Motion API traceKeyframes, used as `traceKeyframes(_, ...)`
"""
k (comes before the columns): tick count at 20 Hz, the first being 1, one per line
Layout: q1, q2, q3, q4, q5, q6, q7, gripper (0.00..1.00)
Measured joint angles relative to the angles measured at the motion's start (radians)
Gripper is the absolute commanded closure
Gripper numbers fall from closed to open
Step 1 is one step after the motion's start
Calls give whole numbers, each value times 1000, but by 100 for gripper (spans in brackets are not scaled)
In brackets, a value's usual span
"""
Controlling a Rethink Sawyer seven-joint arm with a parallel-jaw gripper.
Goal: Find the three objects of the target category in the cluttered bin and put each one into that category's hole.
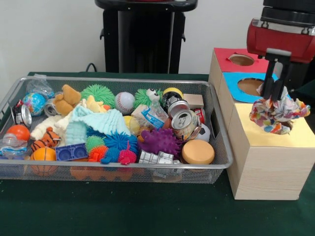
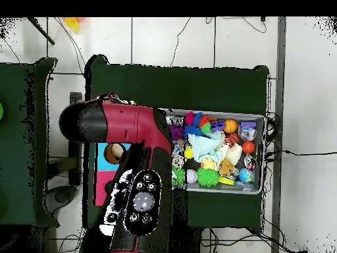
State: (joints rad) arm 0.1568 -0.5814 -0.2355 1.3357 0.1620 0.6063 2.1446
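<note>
My gripper is at the right of the front view, above the pale wood box with the yellow top. It is shut on a large bundle of white fabric with coloured dots. The bundle hangs right at the yellow top and covers most of the hole there, so only the hole's edge shows. The wire mesh bin lies to the left, full of clutter. No other dotted fabric shows in it. In the overhead view my red arm hides the gripper and most of the boxes; the bin lies to its right.
Behind the yellow box stand the blue-surround hole and the red-surround hole. The bin holds a mint knitted cloth, spiky balls, cans, a baseball and soft toys.
</note>
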Motion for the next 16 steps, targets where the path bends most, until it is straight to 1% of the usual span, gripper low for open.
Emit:
traceKeyframes(4, 0, -6, 2, 44, 0, 0, 0, 100)
traceKeyframes(8, 0, -9, 4, 69, 0, 0, 0, 100)
traceKeyframes(16, 0, -8, 17, 70, 3, 0, 0, 100)
